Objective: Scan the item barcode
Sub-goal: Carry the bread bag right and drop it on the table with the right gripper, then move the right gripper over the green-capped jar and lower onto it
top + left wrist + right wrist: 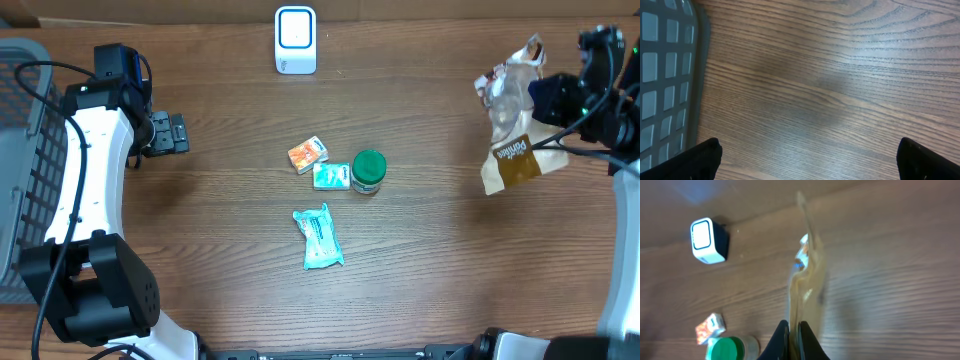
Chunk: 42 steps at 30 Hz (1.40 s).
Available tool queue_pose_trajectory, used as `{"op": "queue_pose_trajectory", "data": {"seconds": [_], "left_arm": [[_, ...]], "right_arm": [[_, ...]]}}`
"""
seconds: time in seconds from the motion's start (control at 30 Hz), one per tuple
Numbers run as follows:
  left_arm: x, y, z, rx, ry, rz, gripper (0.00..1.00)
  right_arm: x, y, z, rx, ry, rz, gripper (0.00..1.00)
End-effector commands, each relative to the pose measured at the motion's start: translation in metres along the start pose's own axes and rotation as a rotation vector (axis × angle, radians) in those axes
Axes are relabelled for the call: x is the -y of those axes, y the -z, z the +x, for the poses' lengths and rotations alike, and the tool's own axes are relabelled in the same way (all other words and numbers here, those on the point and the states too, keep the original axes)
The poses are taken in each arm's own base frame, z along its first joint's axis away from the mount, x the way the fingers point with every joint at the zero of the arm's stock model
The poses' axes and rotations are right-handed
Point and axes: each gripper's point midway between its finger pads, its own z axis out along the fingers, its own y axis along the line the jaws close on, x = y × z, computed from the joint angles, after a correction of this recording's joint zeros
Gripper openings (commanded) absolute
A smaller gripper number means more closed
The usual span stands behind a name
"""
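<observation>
Brown-and-clear bag, the item for scanning, is held over the right side of the worktop. The right claw is pinched tight on the bag's thin edge. White scanner: far centre, well apart from the bag. Mid-worktop group: orange box; small teal packet just beside a green-lidded jar; larger teal pack nearer the front. Left claw: jaws spread wide, holding nothing, over bare wood near the grey basket.
</observation>
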Motion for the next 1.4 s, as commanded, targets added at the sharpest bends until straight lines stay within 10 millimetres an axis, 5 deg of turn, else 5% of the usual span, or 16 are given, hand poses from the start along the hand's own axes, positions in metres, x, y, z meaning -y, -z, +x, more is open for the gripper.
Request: {"op": "queue_pose_trajectory", "data": {"seconds": [0.0, 0.27, 0.57, 0.73, 1.03, 1.1, 1.37], "left_arm": [[-0.004, 0.000, -0.002, 0.003, 0.013, -0.005, 1.00], [-0.004, 0.000, -0.002, 0.003, 0.013, -0.005, 1.00], [-0.004, 0.000, -0.002, 0.003, 0.013, -0.005, 1.00], [-0.004, 0.000, -0.002, 0.003, 0.013, -0.005, 1.00], [-0.004, 0.000, -0.002, 0.003, 0.013, -0.005, 1.00], [-0.004, 0.000, -0.002, 0.003, 0.013, -0.005, 1.00], [-0.004, 0.000, -0.002, 0.003, 0.013, -0.005, 1.00]], "right_arm": [[0.003, -0.032, 0.024, -0.050, -0.097, -0.201, 0.04], [0.036, -0.092, 0.063, -0.133, -0.146, -0.199, 0.04], [0.073, -0.102, 0.077, -0.178, -0.340, -0.095, 0.05], [0.058, -0.099, 0.070, -0.174, -0.396, -0.179, 0.48], [0.025, -0.087, 0.022, -0.033, -0.302, -0.225, 0.83], [0.023, -0.078, 0.004, 0.043, -0.254, -0.214, 1.00], [0.040, -0.060, -0.014, 0.127, -0.275, -0.131, 1.00]]}}
